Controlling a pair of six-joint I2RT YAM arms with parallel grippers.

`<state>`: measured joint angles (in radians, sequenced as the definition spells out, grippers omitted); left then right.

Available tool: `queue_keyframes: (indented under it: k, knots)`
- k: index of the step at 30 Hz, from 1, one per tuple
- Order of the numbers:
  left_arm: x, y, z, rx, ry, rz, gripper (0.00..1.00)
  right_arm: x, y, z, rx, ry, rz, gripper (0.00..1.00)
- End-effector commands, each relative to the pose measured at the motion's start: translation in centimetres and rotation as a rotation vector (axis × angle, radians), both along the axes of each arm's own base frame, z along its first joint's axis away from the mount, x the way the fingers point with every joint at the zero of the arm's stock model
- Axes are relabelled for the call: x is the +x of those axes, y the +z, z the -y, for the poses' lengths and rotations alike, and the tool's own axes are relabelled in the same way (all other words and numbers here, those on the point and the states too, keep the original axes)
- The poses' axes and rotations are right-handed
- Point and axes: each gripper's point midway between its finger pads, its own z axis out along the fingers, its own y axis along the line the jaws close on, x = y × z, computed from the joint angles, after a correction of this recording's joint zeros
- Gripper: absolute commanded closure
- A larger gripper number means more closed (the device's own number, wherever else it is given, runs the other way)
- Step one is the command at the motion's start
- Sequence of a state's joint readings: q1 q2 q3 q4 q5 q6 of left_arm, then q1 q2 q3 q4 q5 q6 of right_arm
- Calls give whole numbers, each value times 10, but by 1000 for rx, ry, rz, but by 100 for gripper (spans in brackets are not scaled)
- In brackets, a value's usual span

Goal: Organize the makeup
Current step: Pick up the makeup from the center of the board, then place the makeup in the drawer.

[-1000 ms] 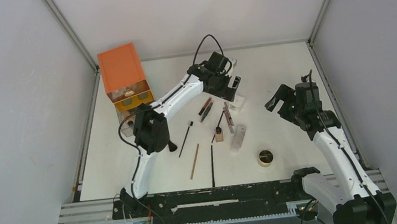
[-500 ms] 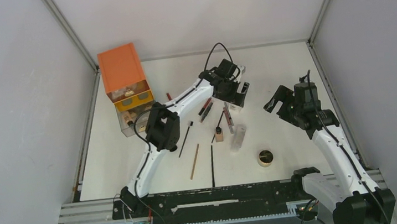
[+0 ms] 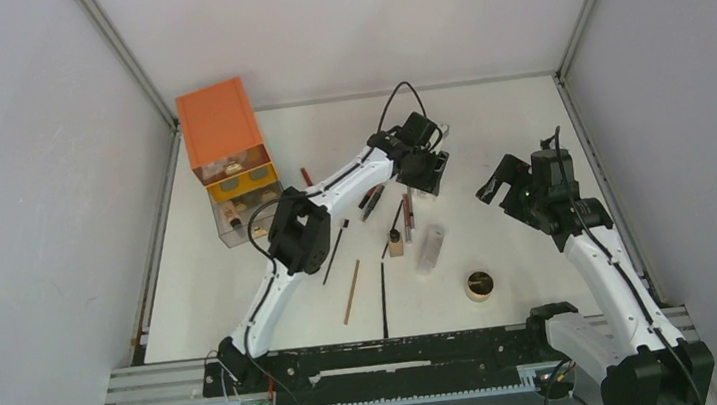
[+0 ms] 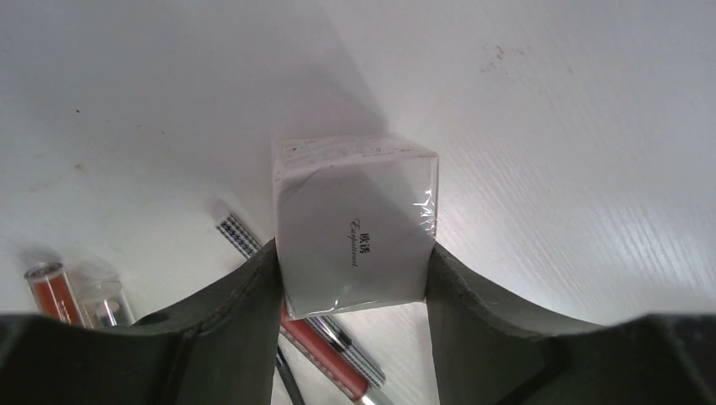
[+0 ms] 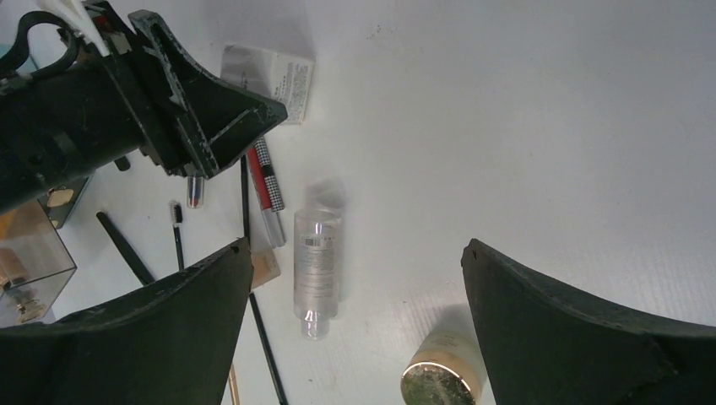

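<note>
In the left wrist view a small white box (image 4: 355, 228) in clear wrap sits between my left gripper's (image 4: 353, 255) jaws, which press on both of its sides. Seen from above, that gripper (image 3: 427, 177) is at the table's far middle, covering most of the box (image 3: 425, 193). More makeup lies nearer: a red checkered tube (image 3: 408, 214), a clear tube (image 3: 429, 248), a tan jar (image 3: 480, 285), a wooden pencil (image 3: 352, 291) and a black pencil (image 3: 384, 300). My right gripper (image 3: 498, 183) hangs open above the table, with the clear tube (image 5: 317, 261) and the jar (image 5: 439, 375) below it.
The orange three-drawer box (image 3: 221, 126) stands at the back left with its clear bottom drawer (image 3: 236, 220) pulled out. A small tan bottle (image 3: 396, 243) and a thin black brush (image 3: 335, 253) lie among the pencils. Grey walls enclose the table on three sides.
My left arm has reached further right and down over the white box, and its jaws have closed in against it. The right arm has barely moved.
</note>
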<state>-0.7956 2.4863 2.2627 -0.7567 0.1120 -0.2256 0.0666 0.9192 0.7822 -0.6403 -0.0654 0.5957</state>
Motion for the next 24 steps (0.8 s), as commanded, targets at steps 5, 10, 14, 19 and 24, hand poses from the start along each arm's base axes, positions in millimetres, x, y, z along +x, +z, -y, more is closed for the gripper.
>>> queue_keyframes:
  k: [5,10,14,19,24]
  knots:
    - [-12,173,-6,-180,-33,274,63,9,4,-4,22,7,26,0]
    - [-29,222,-53,-159,33,362,63,11,2,-6,23,12,25,0]
    - [-39,228,-130,-10,193,440,63,15,1,-7,28,16,28,0]
    - [-58,214,-239,10,422,387,64,21,-4,-14,49,41,21,0]
    - [-64,192,-331,89,641,399,64,25,-9,-21,67,57,18,1]
